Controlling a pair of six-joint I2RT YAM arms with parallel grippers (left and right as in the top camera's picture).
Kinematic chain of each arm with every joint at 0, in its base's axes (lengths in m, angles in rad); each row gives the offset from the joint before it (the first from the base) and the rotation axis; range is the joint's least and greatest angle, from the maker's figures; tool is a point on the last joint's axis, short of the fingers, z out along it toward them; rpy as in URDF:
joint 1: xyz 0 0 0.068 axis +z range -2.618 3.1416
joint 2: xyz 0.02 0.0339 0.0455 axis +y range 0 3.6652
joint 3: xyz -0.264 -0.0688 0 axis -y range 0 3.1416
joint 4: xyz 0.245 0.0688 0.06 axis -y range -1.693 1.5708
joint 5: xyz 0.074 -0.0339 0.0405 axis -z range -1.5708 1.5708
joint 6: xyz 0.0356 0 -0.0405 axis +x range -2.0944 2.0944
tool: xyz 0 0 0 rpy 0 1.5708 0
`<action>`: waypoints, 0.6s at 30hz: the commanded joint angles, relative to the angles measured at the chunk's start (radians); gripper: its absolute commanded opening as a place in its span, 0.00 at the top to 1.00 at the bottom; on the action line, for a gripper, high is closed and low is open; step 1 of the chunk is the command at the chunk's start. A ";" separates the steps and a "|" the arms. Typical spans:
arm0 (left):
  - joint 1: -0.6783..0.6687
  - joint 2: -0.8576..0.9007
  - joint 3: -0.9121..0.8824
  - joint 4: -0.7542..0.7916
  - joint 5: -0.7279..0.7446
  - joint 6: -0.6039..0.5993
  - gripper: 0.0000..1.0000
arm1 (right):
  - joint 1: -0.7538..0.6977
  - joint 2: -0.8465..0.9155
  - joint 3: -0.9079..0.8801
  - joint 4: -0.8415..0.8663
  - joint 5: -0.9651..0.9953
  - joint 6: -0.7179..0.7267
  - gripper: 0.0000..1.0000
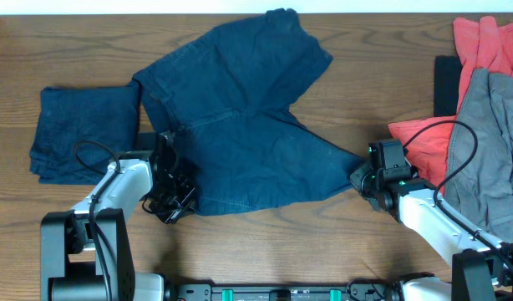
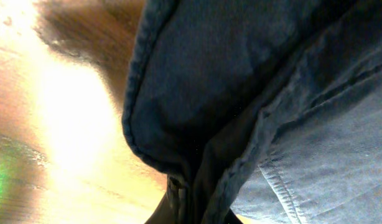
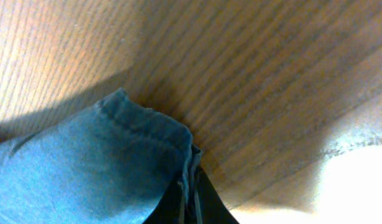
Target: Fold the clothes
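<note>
Navy-blue shorts (image 1: 240,125) lie spread on the table's middle, one leg toward the back, one toward the right. My left gripper (image 1: 175,201) is shut on the shorts' lower left corner; the left wrist view shows the dark hem (image 2: 178,93) pinched between the fingers (image 2: 190,205). My right gripper (image 1: 361,178) is shut on the tip of the right leg; the right wrist view shows the hem corner (image 3: 147,130) clamped in the jaws (image 3: 190,199). A folded navy garment (image 1: 83,132) lies at the left.
A pile of red (image 1: 489,46) and grey (image 1: 490,142) garments sits at the right edge, beside my right arm. A black object (image 1: 444,84) lies by the pile. The wooden table (image 1: 390,75) shows between the shorts and the pile.
</note>
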 commanded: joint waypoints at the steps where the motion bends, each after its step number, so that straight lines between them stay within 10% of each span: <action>1: -0.002 0.007 -0.011 -0.018 -0.017 0.018 0.94 | 0.014 0.035 -0.030 -0.037 0.001 0.008 0.99; 18: -0.192 -0.479 0.014 -0.270 0.071 0.186 0.94 | -0.179 -0.371 0.369 -0.497 0.125 -0.504 0.99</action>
